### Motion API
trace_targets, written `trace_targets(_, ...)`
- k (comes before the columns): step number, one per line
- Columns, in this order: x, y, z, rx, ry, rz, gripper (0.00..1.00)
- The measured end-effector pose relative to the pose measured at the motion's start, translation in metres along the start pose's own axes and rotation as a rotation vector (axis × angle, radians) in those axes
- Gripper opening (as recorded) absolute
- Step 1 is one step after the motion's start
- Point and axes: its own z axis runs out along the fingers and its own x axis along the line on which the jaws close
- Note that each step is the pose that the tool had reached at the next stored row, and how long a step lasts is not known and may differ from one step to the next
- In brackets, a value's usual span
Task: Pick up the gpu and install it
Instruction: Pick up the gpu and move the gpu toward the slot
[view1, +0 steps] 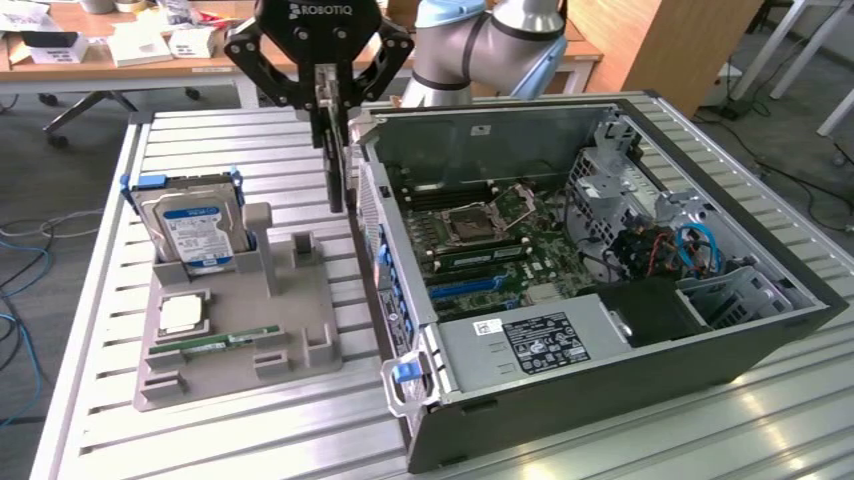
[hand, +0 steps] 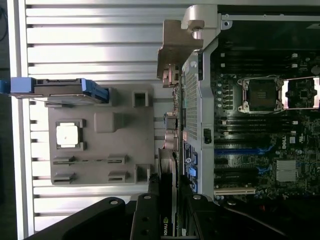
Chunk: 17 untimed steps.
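Black claw (view1: 324, 115), black gpu (view1: 334, 170), grey tray (view1: 318, 300), blue-labelled hard drive (view1: 191, 228), green motherboard (view1: 514, 245)

The arm (view1: 487, 40) bends forward, its wrist turned so the gripper (view1: 330, 105) points straight down. Both black fingers (view1: 380, 62) fold inward, clamped on a thin graphics card (view1: 334, 175) that hangs edge-down below the fingertips.
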Motion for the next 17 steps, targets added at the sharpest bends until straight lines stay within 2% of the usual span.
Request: trace_targets(17,-0.04,0.0017,0.001,-0.0038,0.0001,0.0,0.26)
